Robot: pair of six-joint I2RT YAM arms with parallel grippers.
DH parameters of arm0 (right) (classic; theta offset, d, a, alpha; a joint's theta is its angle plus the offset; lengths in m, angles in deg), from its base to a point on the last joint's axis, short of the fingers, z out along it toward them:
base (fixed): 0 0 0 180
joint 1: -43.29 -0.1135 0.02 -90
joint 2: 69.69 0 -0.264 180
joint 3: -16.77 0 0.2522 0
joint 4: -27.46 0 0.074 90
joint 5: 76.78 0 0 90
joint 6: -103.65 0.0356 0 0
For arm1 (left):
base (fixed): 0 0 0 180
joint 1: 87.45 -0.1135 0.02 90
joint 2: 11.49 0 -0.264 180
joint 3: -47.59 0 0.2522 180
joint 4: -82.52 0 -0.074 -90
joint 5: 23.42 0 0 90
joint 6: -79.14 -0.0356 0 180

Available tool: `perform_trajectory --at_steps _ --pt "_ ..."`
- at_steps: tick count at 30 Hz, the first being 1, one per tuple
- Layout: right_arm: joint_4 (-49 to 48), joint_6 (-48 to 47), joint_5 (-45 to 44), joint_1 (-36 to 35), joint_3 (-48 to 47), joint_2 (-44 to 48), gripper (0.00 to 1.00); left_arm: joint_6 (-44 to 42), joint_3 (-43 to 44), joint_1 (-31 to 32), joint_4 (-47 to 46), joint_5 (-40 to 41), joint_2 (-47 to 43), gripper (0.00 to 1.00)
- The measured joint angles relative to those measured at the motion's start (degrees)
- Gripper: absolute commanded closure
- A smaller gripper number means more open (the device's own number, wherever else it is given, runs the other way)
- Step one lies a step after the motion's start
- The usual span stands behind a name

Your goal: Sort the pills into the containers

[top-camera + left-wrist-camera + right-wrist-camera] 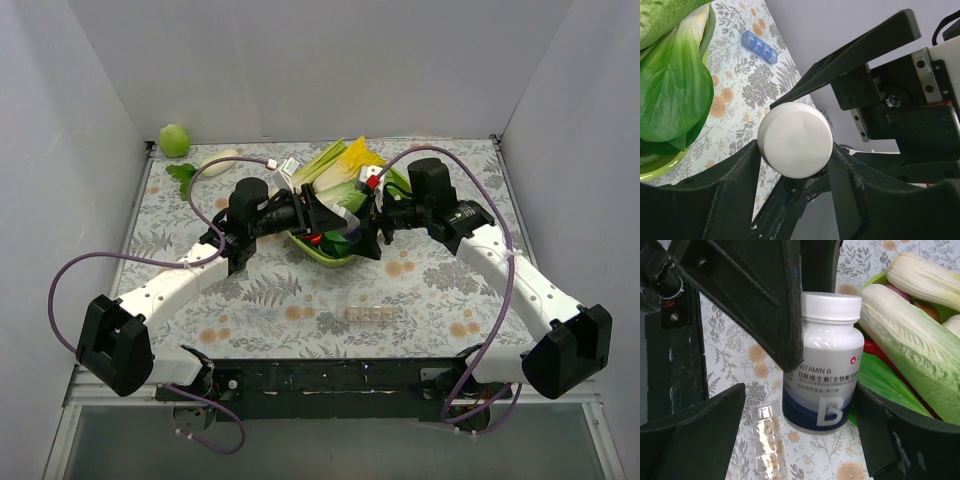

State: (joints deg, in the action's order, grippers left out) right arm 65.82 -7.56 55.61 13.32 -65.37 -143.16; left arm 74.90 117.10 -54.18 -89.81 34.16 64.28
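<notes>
Floral cloth (270, 290), glossy cylindrical plastic bottle (822, 370)

Light bright, even, diffuse, from above. Faint soft shadows on table (280, 300). Right wrist view: bottle (822, 365) label sharp, black near parts underexposed. Left wrist view: bottle's white end nearly washed out.

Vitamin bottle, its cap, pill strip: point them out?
Vitamin bottle (822, 390): right wrist view, label front.
Cap (831, 306): right wrist view, white lid's side.
Pill strip (368, 314): top view, middle of the row.
</notes>
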Motion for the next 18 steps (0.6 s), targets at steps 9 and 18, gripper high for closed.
perform_trajectory --at_steps 9,18 --pt "-3.6 4.2 -0.3 -0.5 1.4 -1.9 0.39 2.6 -1.9 2.2 -3.1 2.3 -0.3 0.82" --pt "-5.7 5.2 0.2 -0.5 2.4 -1.6 0.95 5.0 -4.9 3.0 -5.6 3.6 -2.3 0.65"
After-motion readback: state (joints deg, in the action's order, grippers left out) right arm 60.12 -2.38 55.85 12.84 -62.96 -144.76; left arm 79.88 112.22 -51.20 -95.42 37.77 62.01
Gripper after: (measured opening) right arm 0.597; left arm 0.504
